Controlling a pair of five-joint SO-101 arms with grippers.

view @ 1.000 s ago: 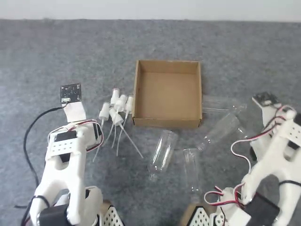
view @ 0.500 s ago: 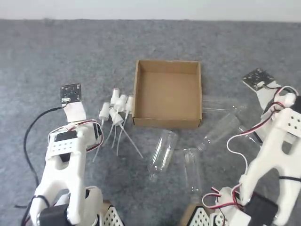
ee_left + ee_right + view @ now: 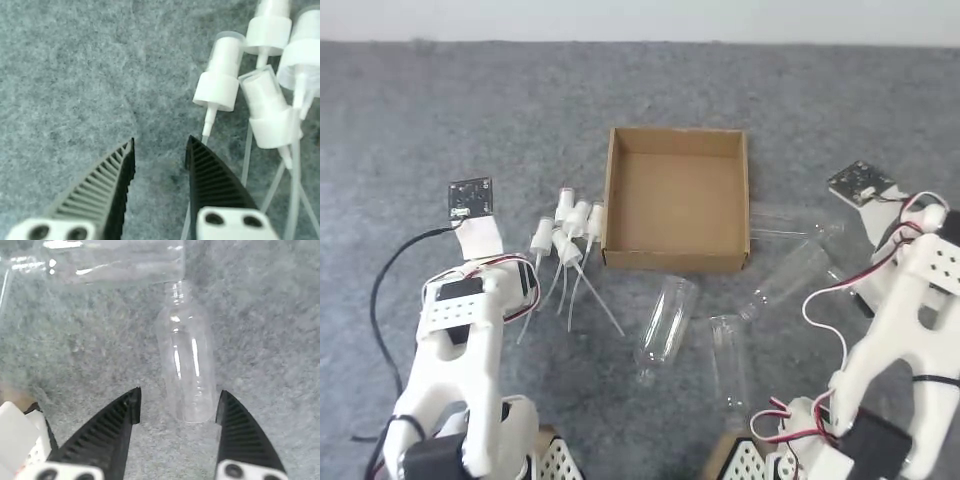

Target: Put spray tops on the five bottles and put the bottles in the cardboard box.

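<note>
while framing a clear bottle (image 3: 186, 355), holds right gripper (image 3: 180, 391) agape; holds left gripper (image 3: 160, 141) parted at nine o'clock of spray tops (image 3: 218, 82).

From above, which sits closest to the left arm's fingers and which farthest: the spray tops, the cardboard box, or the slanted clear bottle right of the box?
1. Spray tops: just right of the left fingers.
2. Cardboard box: mid-table, beyond the tops.
3. Slanted bottle: off the box's right front corner, farthest over.
</note>
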